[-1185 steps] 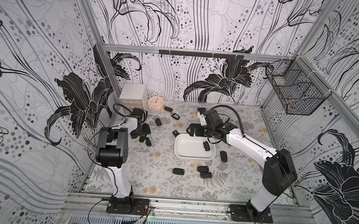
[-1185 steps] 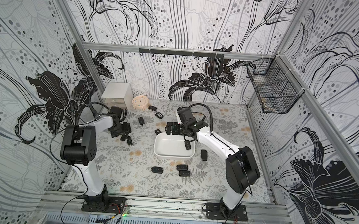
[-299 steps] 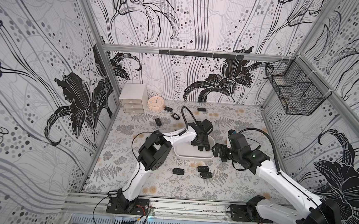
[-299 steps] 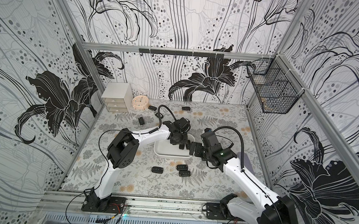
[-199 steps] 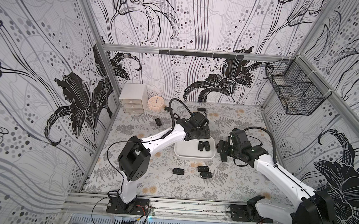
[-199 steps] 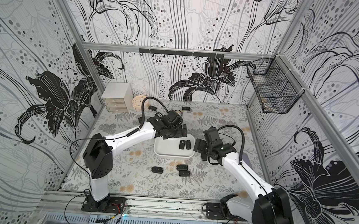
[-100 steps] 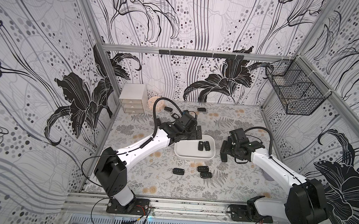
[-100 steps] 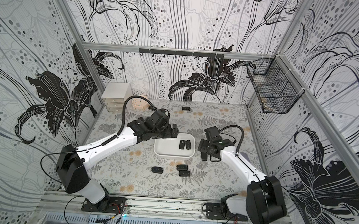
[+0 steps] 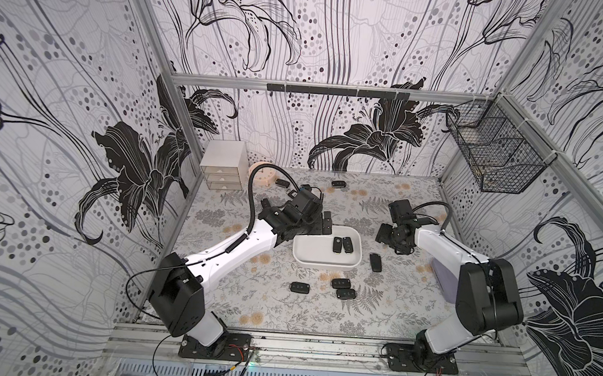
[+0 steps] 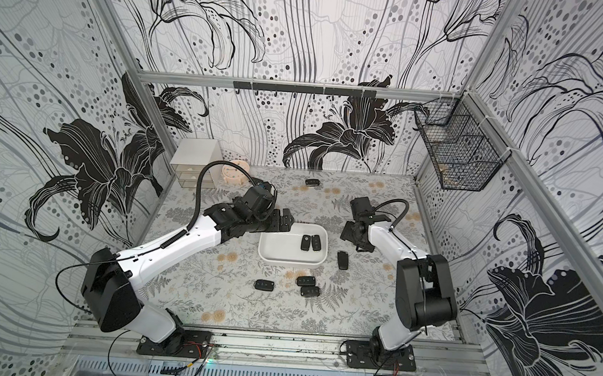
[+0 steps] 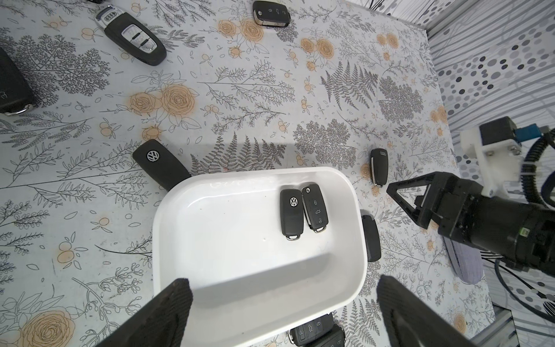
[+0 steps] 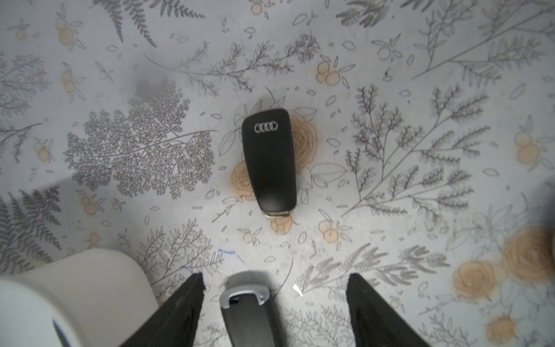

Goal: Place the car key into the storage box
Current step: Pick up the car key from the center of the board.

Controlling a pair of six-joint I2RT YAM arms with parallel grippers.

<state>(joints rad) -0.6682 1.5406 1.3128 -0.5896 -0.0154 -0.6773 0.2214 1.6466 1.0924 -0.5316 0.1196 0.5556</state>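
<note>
A: What's in the box (image 9: 323, 267)?
B: 2 keys (image 11: 292, 214), flat and side by side on its floor, toward its right end. 1 shows a VW badge, the other its buttons.

A: And the key that belongs in it?
B: Outside. The loose key (image 9: 375, 262) lies on the table (image 9: 284, 311) just beside the box's right wall. In the right wrist view it sits between the fingers (image 12: 180, 309) of the right gripper (image 12: 274, 278) with a gap on each side, so the jaws are apart and grip nothing. An Audi key (image 12: 268, 162) lies on the table beyond it.

A: The left gripper (image 11: 283, 281)?
B: Jaws wide, empty, over the box's left end and clear of it.

A: Other containers?
B: The cabinet (image 9: 221, 170) stands in the far left corner with its 3 drawers shut, so their contents are hidden. The basket (image 9: 491, 155) hangs on the right wall. Something brownish lies at its bottom, too small to tell.

A: Anything else near the box?
B: 3 keys (image 9: 341, 282) lie on the table in front of it.
</note>
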